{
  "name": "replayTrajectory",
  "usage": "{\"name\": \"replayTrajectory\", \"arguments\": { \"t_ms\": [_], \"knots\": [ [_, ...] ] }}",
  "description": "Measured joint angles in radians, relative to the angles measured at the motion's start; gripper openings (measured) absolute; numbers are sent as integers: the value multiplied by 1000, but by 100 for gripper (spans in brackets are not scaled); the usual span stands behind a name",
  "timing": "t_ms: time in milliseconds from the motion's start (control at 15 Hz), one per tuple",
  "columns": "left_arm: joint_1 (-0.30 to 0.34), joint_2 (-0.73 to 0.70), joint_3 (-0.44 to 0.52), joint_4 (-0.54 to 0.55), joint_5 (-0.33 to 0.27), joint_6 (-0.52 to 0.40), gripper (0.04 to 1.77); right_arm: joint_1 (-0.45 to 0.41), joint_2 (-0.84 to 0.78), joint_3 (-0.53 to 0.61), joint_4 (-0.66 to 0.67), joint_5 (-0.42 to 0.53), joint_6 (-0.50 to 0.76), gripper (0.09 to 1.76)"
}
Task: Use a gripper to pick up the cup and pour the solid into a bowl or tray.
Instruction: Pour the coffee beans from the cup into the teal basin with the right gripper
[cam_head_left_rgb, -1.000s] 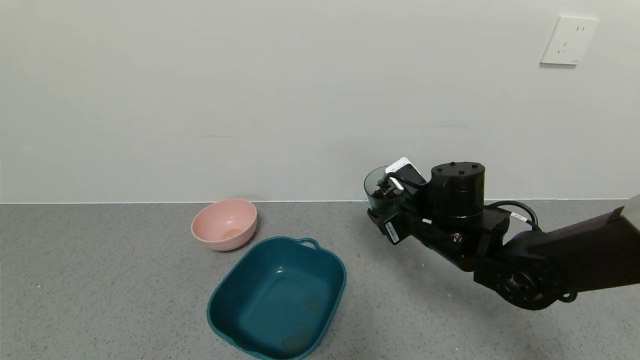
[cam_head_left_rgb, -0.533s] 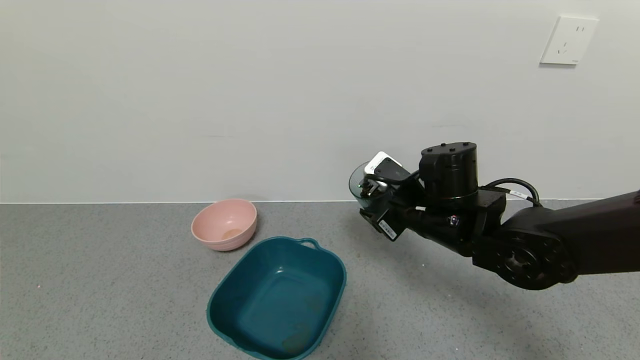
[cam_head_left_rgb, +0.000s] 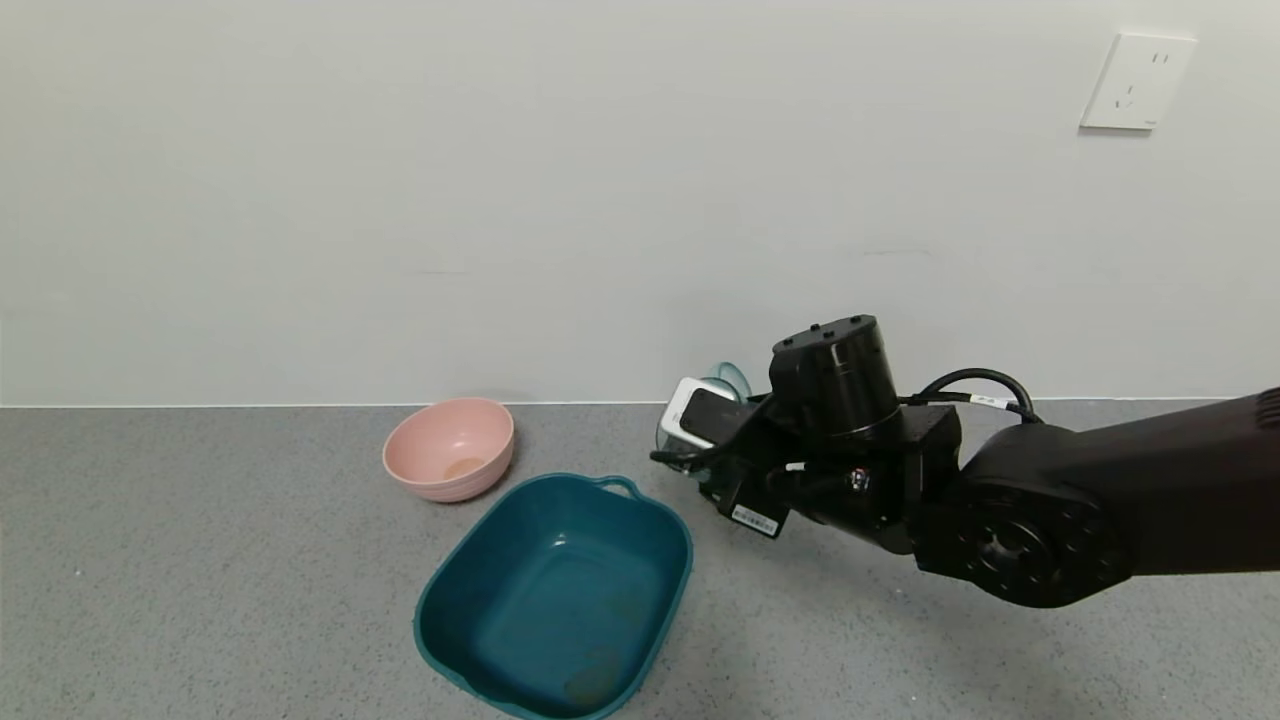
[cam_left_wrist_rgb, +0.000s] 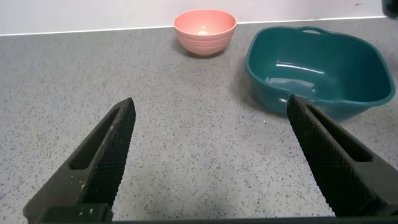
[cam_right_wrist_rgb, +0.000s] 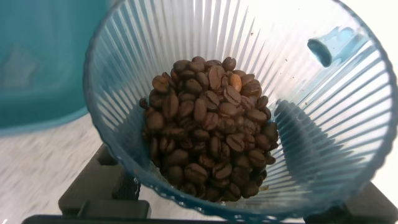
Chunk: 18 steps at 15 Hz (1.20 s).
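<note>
My right gripper (cam_head_left_rgb: 700, 462) is shut on the ribbed blue-grey cup (cam_head_left_rgb: 727, 381) and holds it in the air just right of the dark teal basin (cam_head_left_rgb: 555, 595), near its far right corner. The gripper hides most of the cup in the head view. In the right wrist view the cup (cam_right_wrist_rgb: 298, 112) fills the picture, tilted, with a heap of dark brown beans (cam_right_wrist_rgb: 208, 134) inside and its small teal handle (cam_right_wrist_rgb: 333, 45) at the rim. The basin (cam_right_wrist_rgb: 37, 62) lies beyond the cup. My left gripper (cam_left_wrist_rgb: 211, 149) is open and empty, well above the countertop.
A round pink bowl (cam_head_left_rgb: 449, 448) stands behind the basin to its left; it also shows in the left wrist view (cam_left_wrist_rgb: 204, 29), beside the basin (cam_left_wrist_rgb: 320, 68). A white wall runs along the back of the grey counter (cam_head_left_rgb: 200, 600).
My right gripper has carried the cup left and lower, toward the basin, and the wrist has rolled so the cup tilts. The left arm has not moved.
</note>
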<state>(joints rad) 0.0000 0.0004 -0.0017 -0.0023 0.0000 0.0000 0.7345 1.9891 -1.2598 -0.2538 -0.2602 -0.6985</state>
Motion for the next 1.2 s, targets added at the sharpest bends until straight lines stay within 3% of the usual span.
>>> {"name": "replayTrajectory", "arguments": {
  "t_ms": [467, 800, 1200],
  "knots": [
    [0, 0, 0, 1, 0, 0, 175, 52, 54, -156, 163, -169, -148, 136],
    [0, 0, 0, 0, 0, 0, 175, 74, 92, -184, 176, -202, -240, 136],
    [0, 0, 0, 1, 0, 0, 175, 109, 147, -209, 169, -316, -332, 136]
  ]
}}
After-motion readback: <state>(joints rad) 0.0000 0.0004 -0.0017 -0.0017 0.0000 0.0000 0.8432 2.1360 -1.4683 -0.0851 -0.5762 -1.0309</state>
